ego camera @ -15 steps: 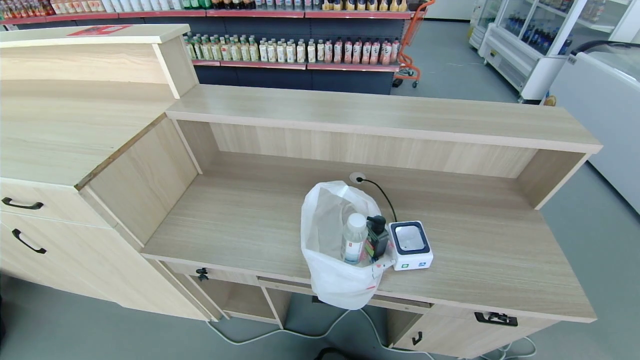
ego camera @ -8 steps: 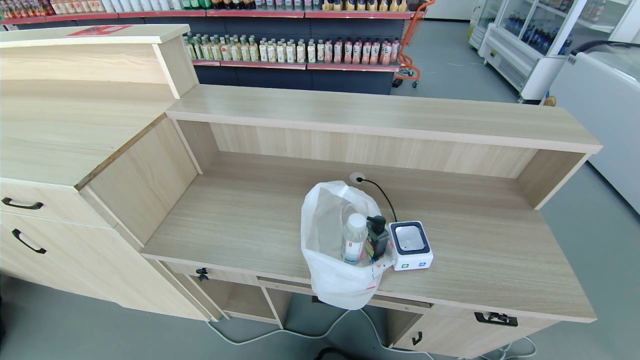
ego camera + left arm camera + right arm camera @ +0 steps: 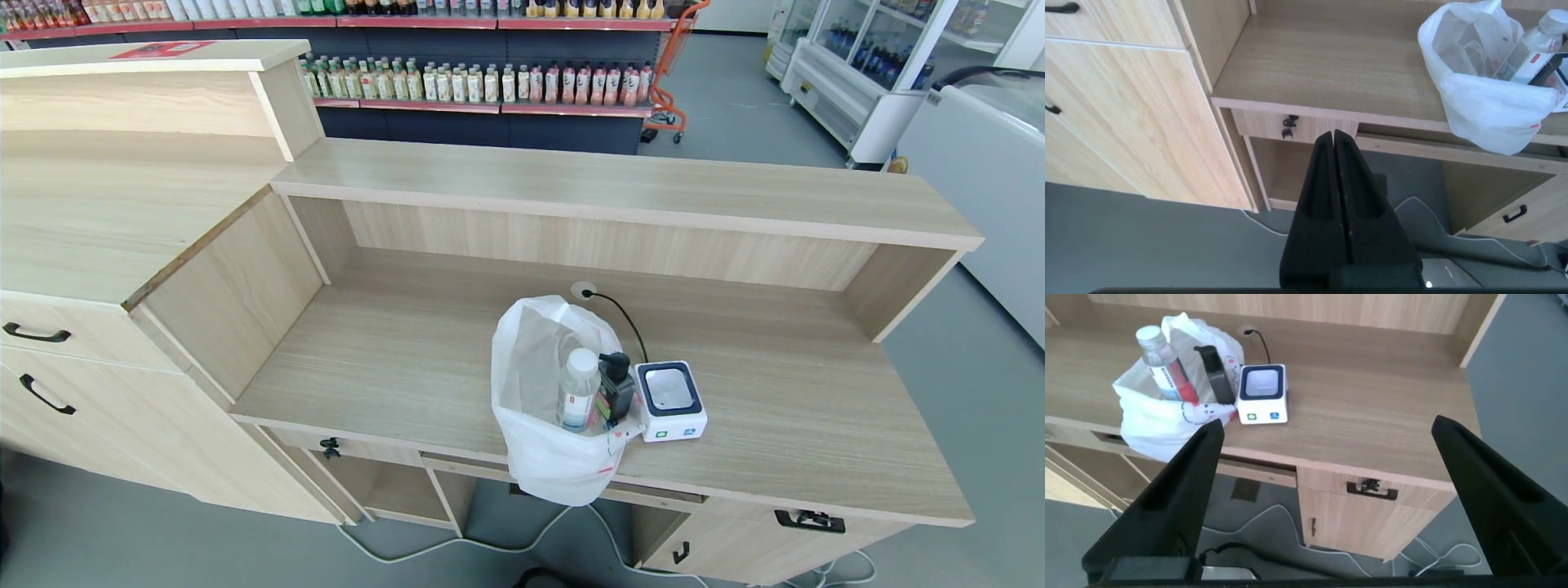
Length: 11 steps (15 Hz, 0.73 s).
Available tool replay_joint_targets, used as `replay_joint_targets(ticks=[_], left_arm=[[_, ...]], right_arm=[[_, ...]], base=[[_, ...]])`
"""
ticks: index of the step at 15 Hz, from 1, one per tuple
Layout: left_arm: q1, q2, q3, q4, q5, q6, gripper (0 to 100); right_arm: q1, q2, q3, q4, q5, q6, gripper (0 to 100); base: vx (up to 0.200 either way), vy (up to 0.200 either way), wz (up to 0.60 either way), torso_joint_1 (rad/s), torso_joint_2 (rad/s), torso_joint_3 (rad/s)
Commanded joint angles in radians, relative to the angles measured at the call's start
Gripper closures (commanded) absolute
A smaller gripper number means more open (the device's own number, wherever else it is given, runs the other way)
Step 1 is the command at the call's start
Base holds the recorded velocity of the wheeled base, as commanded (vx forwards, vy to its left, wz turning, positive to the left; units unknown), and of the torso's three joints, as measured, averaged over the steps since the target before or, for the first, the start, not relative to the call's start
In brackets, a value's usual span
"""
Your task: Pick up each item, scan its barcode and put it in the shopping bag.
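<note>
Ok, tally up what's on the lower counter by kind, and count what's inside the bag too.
shopping bag: 1
clear bottle, in the bag: 1
dark item, in the bag: 1
scanner, beside the bag: 1
Total: 4

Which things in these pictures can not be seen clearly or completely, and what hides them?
- Head view: the lower parts of the clear bottle and the dark item are hidden by the wall of the shopping bag.
- All views: no barcode can be made out; the labels are too small.
- Left wrist view: the clear bottle is cut off by the picture's edge.
</note>
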Motion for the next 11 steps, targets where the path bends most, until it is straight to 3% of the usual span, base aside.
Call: replay_joint_targets(ticks=[1, 11], left_arm=[[0.000, 0.001, 0.000, 0.000, 0.000, 0.000, 100], [0.000, 0.001, -0.001, 0.000, 0.000, 0.000, 100]], right_arm=[[0.000, 0.004, 0.000, -0.001, -0.002, -0.002, 0], [0.000, 0.004, 0.000, -0.001, -0.002, -0.005, 0]], base=[[0.000, 0.000, 0.00, 0.000, 0.00, 0.000], [0.000, 0.000, 0.00, 0.000, 0.00, 0.000]])
